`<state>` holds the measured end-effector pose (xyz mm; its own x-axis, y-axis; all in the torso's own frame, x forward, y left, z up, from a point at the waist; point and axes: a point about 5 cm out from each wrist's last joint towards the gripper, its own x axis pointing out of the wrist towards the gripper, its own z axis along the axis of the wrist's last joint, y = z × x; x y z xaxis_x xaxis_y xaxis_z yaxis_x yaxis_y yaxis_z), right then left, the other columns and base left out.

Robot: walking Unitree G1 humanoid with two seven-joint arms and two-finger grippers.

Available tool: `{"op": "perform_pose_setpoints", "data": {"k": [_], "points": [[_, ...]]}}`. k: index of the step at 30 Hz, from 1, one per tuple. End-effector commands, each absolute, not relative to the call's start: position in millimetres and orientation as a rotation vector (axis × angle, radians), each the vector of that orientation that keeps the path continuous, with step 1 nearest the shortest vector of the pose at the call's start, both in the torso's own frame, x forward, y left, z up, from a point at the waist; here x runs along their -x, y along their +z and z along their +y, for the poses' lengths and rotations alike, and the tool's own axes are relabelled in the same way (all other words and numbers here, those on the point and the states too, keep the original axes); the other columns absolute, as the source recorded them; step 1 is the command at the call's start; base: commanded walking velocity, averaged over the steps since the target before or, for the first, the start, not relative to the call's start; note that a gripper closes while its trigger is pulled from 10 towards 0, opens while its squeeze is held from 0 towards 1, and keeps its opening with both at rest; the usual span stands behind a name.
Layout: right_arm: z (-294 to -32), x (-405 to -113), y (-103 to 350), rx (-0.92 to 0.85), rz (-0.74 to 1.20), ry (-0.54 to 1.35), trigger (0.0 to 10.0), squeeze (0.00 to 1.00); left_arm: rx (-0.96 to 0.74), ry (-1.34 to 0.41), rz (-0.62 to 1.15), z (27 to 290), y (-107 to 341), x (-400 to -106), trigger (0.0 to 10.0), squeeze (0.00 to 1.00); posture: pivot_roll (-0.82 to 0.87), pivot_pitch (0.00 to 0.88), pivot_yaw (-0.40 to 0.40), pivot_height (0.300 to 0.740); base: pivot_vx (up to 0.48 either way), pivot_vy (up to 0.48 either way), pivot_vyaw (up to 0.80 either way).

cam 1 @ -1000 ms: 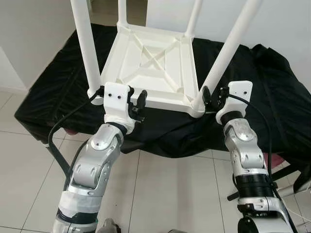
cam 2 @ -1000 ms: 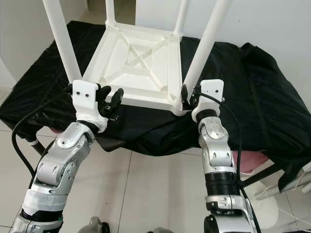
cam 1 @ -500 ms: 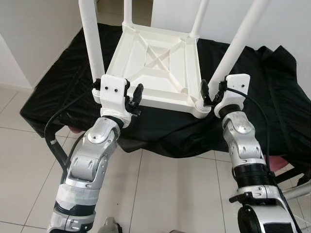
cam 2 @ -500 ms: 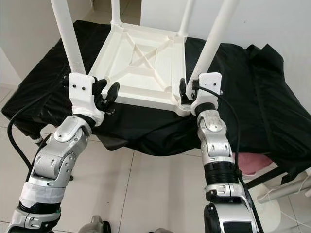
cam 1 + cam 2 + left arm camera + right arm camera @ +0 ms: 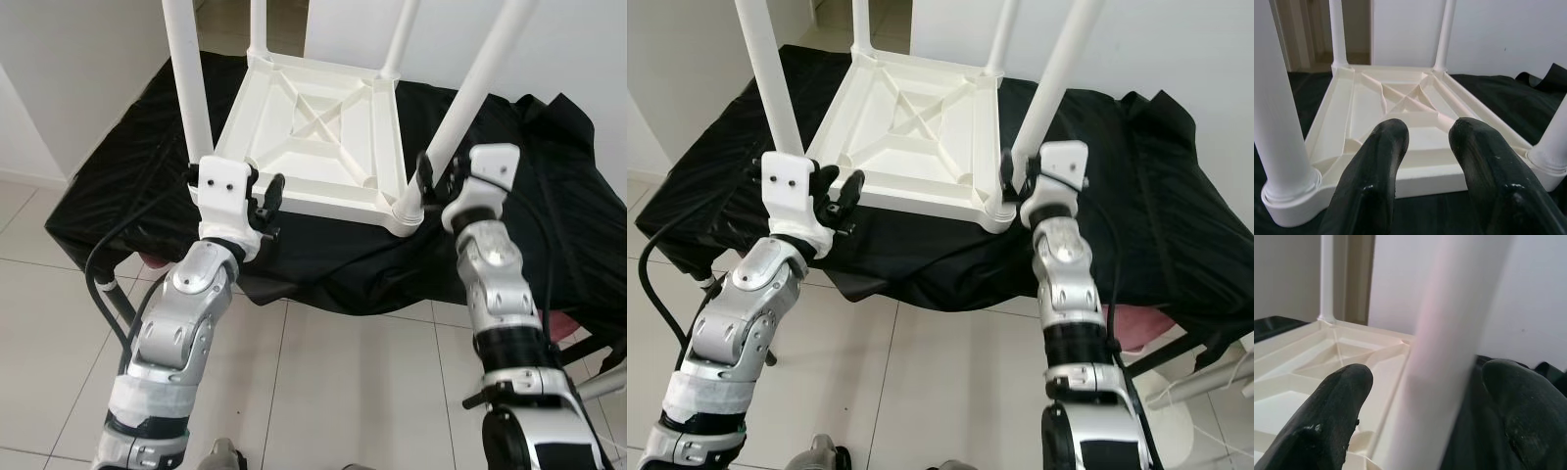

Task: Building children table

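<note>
A white plastic children's table (image 5: 313,127) lies upside down on a black cloth (image 5: 529,196), its legs pointing up. My left gripper (image 5: 266,201) stands open just in front of the near rim, beside the near-left leg (image 5: 191,88). In the left wrist view its two fingers (image 5: 1376,171) frame the near rim (image 5: 1425,178) without touching it. My right gripper (image 5: 438,176) is open, with one finger on each side of the near-right leg (image 5: 470,88), low on the leg. The right wrist view shows that leg (image 5: 1449,347) between the fingertips (image 5: 1337,406).
The black cloth drapes over a low stand and hangs toward the white tiled floor (image 5: 343,392). White walls rise behind, with a doorway (image 5: 1352,29) at the far side. A pink object (image 5: 560,323) sits under the cloth at the right. A black cable (image 5: 108,284) loops beside my left arm.
My right gripper has risen from the table's near-right corner and now straddles the leg a little higher. The left gripper stays at the near rim. The camera has shifted slightly.
</note>
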<state>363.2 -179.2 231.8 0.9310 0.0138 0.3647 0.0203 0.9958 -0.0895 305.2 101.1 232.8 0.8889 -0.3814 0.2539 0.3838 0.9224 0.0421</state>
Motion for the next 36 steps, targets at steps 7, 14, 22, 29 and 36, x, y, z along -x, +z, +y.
{"op": "perform_pose_setpoints", "data": {"k": [7, 14, 22, 29, 36], "points": [[-173.1, -379.6, 240.3, 0.068, -0.353, 0.009, 10.0, 0.0, -0.017, -0.631, -0.267, 80.4, 243.2, -292.7, 10.0, 0.0, 0.06, 0.104, -0.094, 0.74, 0.0, 0.0, 0.0], [-167.9, -386.9, 253.0, 0.069, -0.374, -0.002, 10.0, 0.0, -0.042, -0.684, -0.247, 74.8, 245.0, -290.3, 10.0, 0.0, 0.07, 0.125, -0.096, 0.74, 0.0, 0.0, 0.0], [-165.2, -397.7, 274.3, 0.086, -0.423, -0.047, 10.0, 0.0, -0.079, -0.824, -0.235, 63.5, 250.7, -279.3, 10.0, 0.0, 0.06, 0.154, -0.085, 0.74, 0.0, 0.0, 0.0], [-164.3, -404.5, 285.5, 0.081, -0.429, -0.078, 10.0, 0.0, -0.093, -0.911, -0.197, 56.3, 248.0, -266.8, 10.0, 0.0, 0.06, 0.167, -0.076, 0.74, 0.0, 0.0, 0.0], [-162.7, -407.6, 284.0, 0.076, -0.397, -0.099, 0.0, 0.0, -0.108, -0.884, -0.162, 57.9, 242.5, -272.6, 10.0, 0.0, 0.06, 0.165, -0.077, 0.74, 0.0, 0.0, 0.0]]}}
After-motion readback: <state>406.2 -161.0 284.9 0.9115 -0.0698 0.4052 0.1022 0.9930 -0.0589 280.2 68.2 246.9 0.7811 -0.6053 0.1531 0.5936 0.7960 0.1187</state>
